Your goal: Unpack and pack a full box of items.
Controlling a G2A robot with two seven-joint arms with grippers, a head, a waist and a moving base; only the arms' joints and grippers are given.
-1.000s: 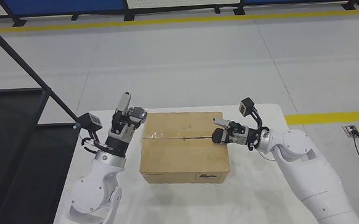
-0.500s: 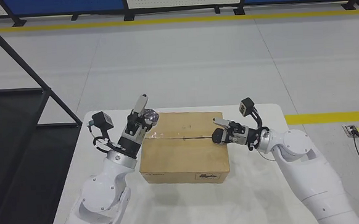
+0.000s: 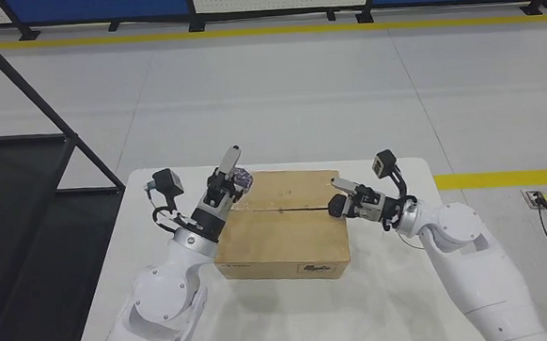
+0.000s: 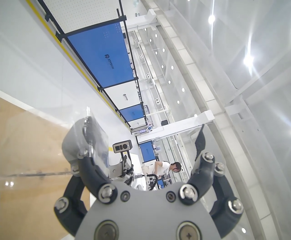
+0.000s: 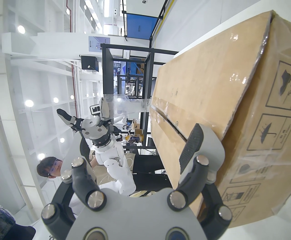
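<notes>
Top view: one cardboard box [image 3: 282,236], flaps closed, at the middle of a white table [image 3: 385,295], with a seam running across its top from one arm's side to the other.

Item 1, left gripper [image 3: 234,171]: raised over the box's far corner on the robot's left. The jaws are spread wide and grasp nothing between them. In the left wrist view a crumpled end of clear tape [image 4: 95,138] clings to one finger [image 4: 72,143]. The right wrist view shows this strip stretched taut from that finger to the left-hand end of the seam.

Item 2, right gripper [image 3: 335,195]: at the box's right-hand end, level with the seam. It is released, jaws apart and holding nothing. In the right wrist view one finger [image 5: 200,145] lies over the top edge where the seam ends; whether it touches the cardboard cannot be told. The seam gapes slightly there.

Item 3, box surface: the end wall facing the right gripper bears printed handling symbols under a shiny clear film.

Item 4, surroundings: a black frame [image 3: 27,138] stands beside the table on the robot's left.
</notes>
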